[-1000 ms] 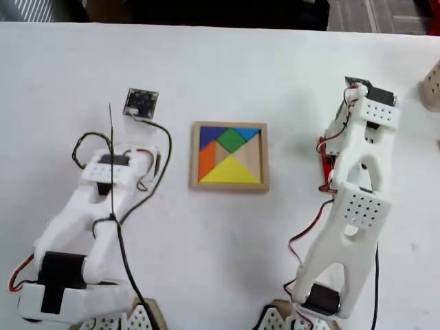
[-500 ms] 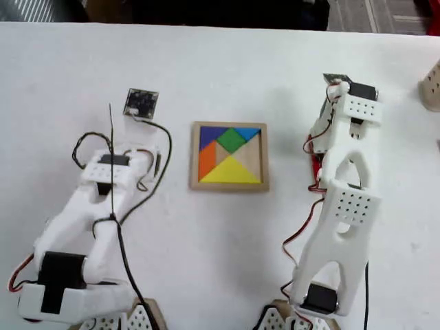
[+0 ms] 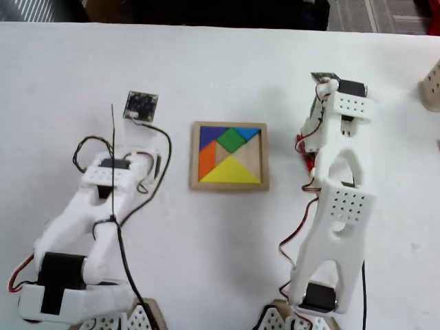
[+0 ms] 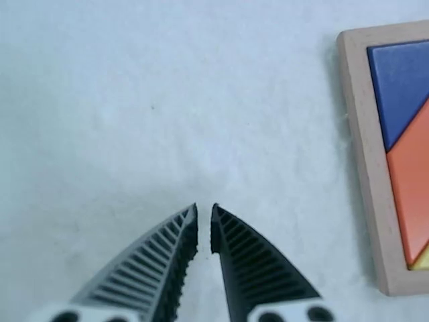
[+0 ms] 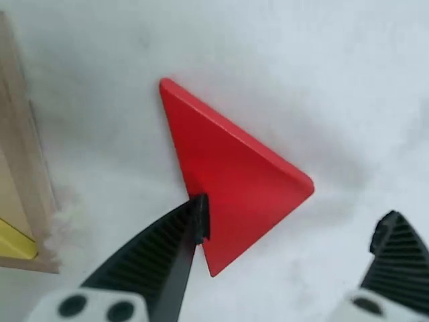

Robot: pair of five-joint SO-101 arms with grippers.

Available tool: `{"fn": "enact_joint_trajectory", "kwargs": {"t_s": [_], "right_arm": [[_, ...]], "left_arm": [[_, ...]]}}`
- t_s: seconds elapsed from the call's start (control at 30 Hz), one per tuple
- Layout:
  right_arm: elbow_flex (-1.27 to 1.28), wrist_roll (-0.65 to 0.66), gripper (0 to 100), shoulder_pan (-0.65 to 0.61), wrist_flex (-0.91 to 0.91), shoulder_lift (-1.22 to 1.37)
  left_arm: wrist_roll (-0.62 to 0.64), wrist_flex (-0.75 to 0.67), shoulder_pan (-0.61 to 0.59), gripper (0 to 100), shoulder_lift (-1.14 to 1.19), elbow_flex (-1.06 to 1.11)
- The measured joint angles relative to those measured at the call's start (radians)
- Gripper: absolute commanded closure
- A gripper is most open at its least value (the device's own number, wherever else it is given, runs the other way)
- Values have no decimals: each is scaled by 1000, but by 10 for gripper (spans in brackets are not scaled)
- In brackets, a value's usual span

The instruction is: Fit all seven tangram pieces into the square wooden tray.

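Note:
The square wooden tray (image 3: 194, 155) lies at the table's middle with blue (image 3: 212, 135), green (image 3: 232, 139), orange (image 3: 207, 158) and yellow (image 3: 230, 170) pieces in it; its right part shows bare wood. A red triangle (image 5: 231, 178) lies flat on the table just right of the tray's edge (image 5: 20, 147). My right gripper (image 5: 295, 228) stands open over it, one fingertip (image 5: 198, 218) touching the triangle's edge, the other off to the side. The right arm (image 3: 340, 113) covers the triangle from above. My left gripper (image 4: 204, 215) is shut on nothing, low over bare table left of the tray (image 4: 358, 161).
A small dark circuit board (image 3: 141, 104) with a black cable lies beyond the left arm (image 3: 110, 175). A pale perforated wooden object (image 3: 432, 86) stands at the table's right edge. White table runs wide behind and in front of the tray.
The right arm has swung left toward the tray. The left arm has barely moved, and the tray's pieces are as before.

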Motion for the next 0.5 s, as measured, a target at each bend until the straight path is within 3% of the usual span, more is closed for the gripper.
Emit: {"fn": "enact_joint_trajectory", "kwargs": {"t_s": [0.5], "right_arm": [[2, 0, 622, -14, 20, 0]], "left_arm": [[0, -2, 0, 939, 0, 0]]}}
